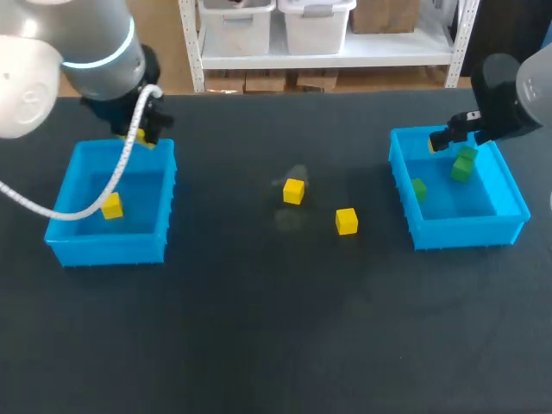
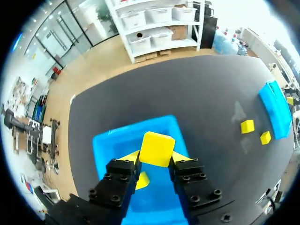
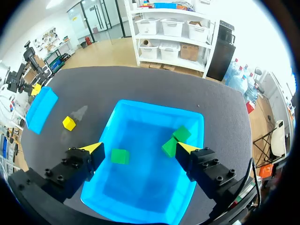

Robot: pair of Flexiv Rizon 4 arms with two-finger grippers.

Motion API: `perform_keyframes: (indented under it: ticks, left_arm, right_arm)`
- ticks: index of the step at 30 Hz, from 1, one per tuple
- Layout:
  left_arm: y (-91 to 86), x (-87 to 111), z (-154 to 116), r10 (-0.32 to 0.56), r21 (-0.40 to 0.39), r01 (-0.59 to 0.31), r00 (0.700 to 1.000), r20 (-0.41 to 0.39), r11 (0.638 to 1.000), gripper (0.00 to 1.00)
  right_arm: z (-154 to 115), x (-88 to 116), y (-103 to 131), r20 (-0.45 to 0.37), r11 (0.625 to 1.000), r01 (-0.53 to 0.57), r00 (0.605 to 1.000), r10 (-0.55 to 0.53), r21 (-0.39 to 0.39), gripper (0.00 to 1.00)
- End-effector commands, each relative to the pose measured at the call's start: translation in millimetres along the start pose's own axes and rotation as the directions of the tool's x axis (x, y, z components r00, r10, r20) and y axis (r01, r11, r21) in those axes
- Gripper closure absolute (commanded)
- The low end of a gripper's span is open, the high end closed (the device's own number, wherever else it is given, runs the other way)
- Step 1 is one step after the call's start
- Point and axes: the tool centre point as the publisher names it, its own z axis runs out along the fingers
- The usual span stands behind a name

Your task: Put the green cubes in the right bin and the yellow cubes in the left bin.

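Left gripper [image 2: 157, 157]: fingers pinch a yellow cube [image 2: 157, 148] from two sides, the cube sitting high between the yellow tips. It hangs over the left bin [image 2: 117, 140], near the bin's far wall in the head view. A second yellow cube [image 1: 111, 206] lies on that bin's floor, seen under the fingers from the wrist.

Right gripper [image 3: 140, 148]: fingers spread wide with nothing between them, poised over the right bin [image 3: 159, 104]. Three green cubes are inside. A single green cube [image 3: 120, 156] lies nearer one fingertip. A green pair [image 3: 174, 140] sits close to the other fingertip, the two touching at a corner. From the head view the pair looks stacked or tilted, and I cannot tell which.

Out on the dark table [image 1: 259, 328], between the bins, are two loose yellow cubes. The nearer-centre cube [image 1: 293, 191] and the other cube [image 1: 347, 221] sit near each other but apart, and neither touches a bin.

The left arm enters from the head view's left, the right arm from its right.
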Motion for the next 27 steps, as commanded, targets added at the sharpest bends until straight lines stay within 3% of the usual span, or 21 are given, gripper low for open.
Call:
perform_keyframes:
  ticks: [1,5,9,10,11,12,19,27]
  left_arm:
    - [14.7,21.9,4.4,-0.018,-0.008,0.018,1.000,0.015,1.000,1.00]
    - [21.9,38.3,12.7,-0.033,-0.017,0.033,0.999,-0.025,0.999,1.00]
    - [23.7,42.4,17.5,-0.034,-0.022,0.033,0.999,-0.039,0.999,1.00]
    - [23.6,42.2,18.0,-0.027,-0.026,0.026,0.999,-0.042,0.999,0.90]
    - [23.4,41.5,18.6,-0.016,-0.027,0.015,0.999,-0.040,1.000,0.49]
    - [22.4,38.9,19.2,-0.009,-0.028,0.008,0.999,-0.039,1.000,0.00]
    - [10.5,8.4,8.1,0.056,-0.012,-0.056,0.998,0.012,0.998,0.00]
    - [-40.8,-31.0,-13.9,0.173,0.053,-0.179,0.980,0.097,0.982,0.00]
  right_arm:
    - [-0.6,1.2,0.6,0.004,1.000,-0.001,1.000,0.001,0.004,0.00]
    - [-0.6,1.2,0.6,0.004,1.000,-0.001,1.000,0.001,0.004,0.00]
    - [-0.6,1.2,0.6,0.004,1.000,-0.001,1.000,0.001,0.004,0.00]
    - [-0.6,1.2,0.6,0.004,1.000,-0.001,1.000,0.001,0.004,0.00]
    - [-0.6,1.2,0.6,0.004,1.000,-0.001,1.000,0.001,0.004,0.00]
    - [-0.6,1.2,0.6,0.004,1.000,-0.001,1.000,0.001,0.004,0.00]
    - [-0.6,1.2,0.6,0.004,1.000,-0.001,1.000,0.001,0.004,0.00]
    - [-0.6,1.2,0.6,0.004,1.000,-0.001,1.000,0.001,0.004,0.00]
